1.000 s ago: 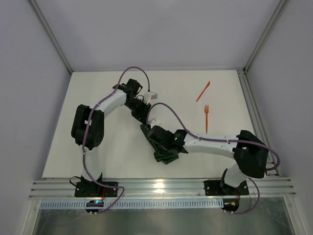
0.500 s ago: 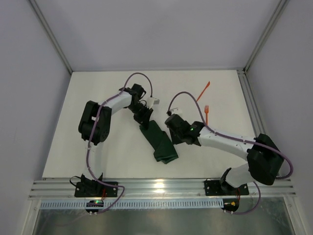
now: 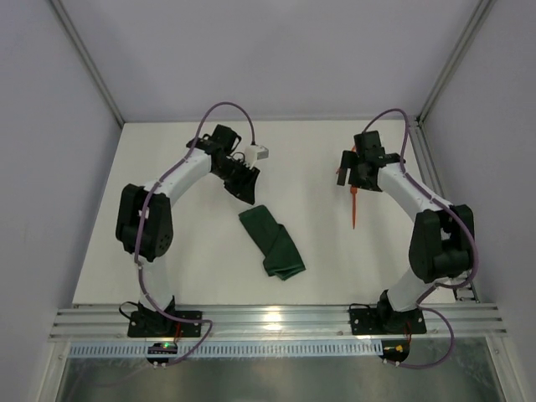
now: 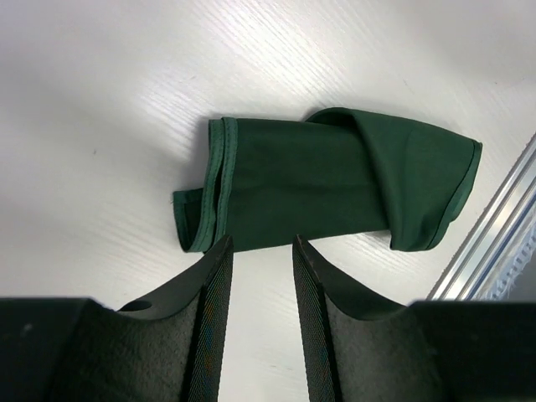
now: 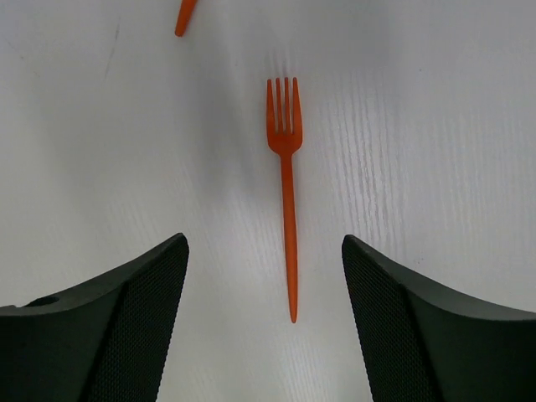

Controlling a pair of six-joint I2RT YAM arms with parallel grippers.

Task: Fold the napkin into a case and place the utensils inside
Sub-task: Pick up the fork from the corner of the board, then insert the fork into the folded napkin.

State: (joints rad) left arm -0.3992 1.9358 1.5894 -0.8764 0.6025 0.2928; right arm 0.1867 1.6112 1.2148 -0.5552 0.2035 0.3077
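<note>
The dark green napkin lies mid-table, folded into a narrow layered case. My left gripper hovers just beyond its far end, open, and only bare table shows between the fingers. At the far right my right gripper stands wide open above the orange fork. The fork handle points toward me between the fingers without touching them. Of the orange knife only an end shows in the right wrist view. The right gripper hides most of the knife from above.
The white tabletop ends at an aluminium rail along the near edge, also seen past the napkin. A metal frame rail borders the right side close to the right arm. Grey walls enclose the back and sides.
My right gripper left the napkin, swung to the far right over the fork and opened wide. My left gripper released the napkin's far end and backed away up-left.
</note>
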